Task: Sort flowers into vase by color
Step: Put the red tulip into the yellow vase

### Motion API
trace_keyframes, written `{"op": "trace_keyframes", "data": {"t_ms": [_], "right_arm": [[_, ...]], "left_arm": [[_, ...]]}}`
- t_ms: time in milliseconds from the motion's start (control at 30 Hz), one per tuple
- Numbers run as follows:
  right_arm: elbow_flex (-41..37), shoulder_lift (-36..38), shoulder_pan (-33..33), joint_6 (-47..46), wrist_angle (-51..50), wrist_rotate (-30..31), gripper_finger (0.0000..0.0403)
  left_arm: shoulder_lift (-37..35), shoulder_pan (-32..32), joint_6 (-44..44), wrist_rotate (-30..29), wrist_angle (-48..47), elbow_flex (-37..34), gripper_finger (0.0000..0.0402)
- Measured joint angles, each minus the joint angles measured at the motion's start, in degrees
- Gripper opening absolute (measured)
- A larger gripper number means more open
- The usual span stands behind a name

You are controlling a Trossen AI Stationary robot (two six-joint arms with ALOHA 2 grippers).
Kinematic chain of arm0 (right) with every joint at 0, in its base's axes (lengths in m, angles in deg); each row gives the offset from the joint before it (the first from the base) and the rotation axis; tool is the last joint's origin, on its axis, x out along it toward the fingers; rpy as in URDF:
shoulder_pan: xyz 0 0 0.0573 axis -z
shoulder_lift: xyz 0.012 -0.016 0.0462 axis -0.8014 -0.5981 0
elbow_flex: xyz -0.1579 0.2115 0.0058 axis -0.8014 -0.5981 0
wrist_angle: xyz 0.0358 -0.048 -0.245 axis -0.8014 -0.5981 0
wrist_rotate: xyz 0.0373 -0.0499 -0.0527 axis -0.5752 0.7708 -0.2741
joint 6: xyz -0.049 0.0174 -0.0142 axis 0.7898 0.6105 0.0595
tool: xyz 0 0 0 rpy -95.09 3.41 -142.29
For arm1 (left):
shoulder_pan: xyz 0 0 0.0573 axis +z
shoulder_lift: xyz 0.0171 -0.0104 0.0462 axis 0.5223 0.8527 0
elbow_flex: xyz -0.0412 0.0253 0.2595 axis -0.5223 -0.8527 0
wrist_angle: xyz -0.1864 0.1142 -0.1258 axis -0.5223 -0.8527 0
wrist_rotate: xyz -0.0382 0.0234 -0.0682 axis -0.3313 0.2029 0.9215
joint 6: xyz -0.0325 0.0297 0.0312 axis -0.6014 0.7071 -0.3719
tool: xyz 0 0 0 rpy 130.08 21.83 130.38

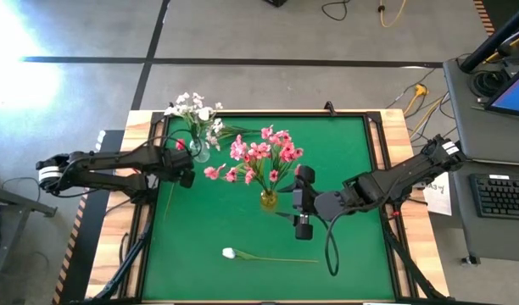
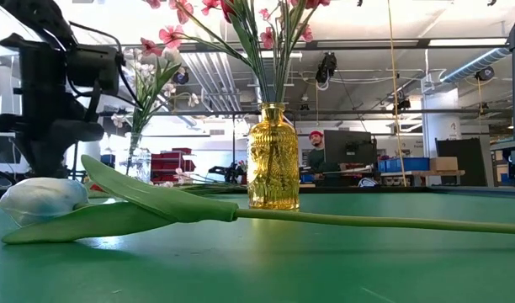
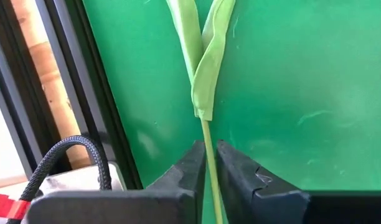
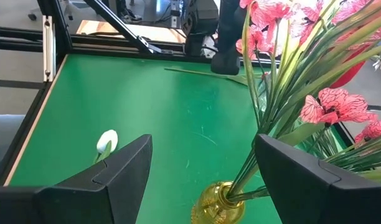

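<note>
The white tulip (image 1: pixel 229 252) lies flat near the front edge of the green mat (image 1: pixel 344 169), its stem running crosswise, blossom toward the left arm's side. Behind it a yellow vase (image 1: pixel 268 200) holds pink flowers (image 1: pixel 264 155); a clear vase (image 1: pixel 198 151) holds white flowers (image 1: pixel 194 108). The left gripper (image 3: pixel 210 163) is just above a green stem (image 3: pixel 206 140) beside the clear vase. The right gripper (image 4: pixel 203 168) hovers with its fingers apart near the yellow vase.
</note>
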Motion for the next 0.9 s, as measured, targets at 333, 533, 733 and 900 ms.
{"op": "trace_keyframes", "data": {"t_ms": [333,533,733,900], "right_arm": [[0.0,0.0,0.0,0.17,0.0,0.02,0.0276],[0.0,0.0,0.0,0.16,0.0,0.02,0.0276],[0.0,0.01,0.0,0.15,-0.07,0.02,0.0276],[0.0,0.0,0.0,0.13,-0.28,0.02,0.0276]], "left_arm": [[0.23,0.0,-0.39,-0.35,4.51,-2.2,0.0082],[1.21,0.0,0.36,-1.86,5.12,-2.26,0.0086],[2.58,0.0,0.42,-2.31,6.48,-2.26,0.0084],[4.05,0.0,0.42,-2.64,7.05,-2.27,0.0084]]}}
